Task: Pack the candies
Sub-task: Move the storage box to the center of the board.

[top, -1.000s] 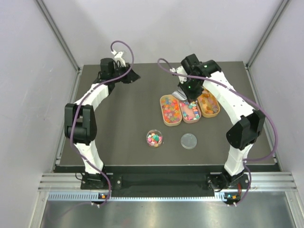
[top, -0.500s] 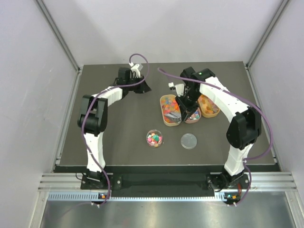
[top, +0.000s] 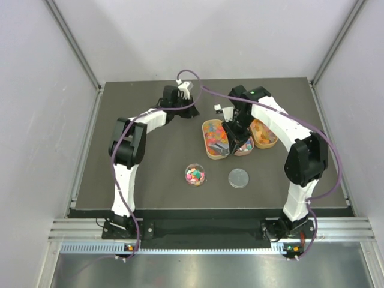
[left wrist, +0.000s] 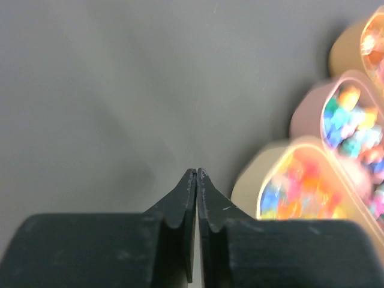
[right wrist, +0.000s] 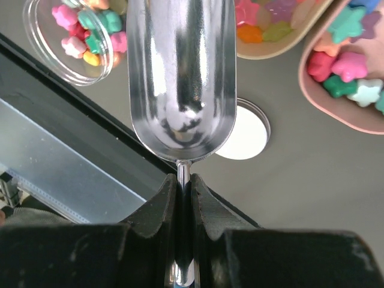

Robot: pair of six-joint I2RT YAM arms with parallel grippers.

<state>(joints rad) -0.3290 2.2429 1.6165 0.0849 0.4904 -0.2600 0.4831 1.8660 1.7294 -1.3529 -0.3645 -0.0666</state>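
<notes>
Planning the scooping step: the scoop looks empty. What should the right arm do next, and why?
Probably dip the scoop into the tan tray under it: the right gripper is shut on its handle, its bowl is empty, and candies fill that tray.

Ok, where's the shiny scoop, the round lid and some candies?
scoop (right wrist: 180,78), right wrist view, on its shiny bowl.
lid (top: 238,178), top view, on its middle.
candies (right wrist: 99,23), right wrist view, on a green one.

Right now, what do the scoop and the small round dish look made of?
The scoop looks like polished metal: mirror-bright, with stretched reflections. The round dish is clear and glossy, plastic or glass, I cannot tell which; candies and table show through its wall.
</notes>
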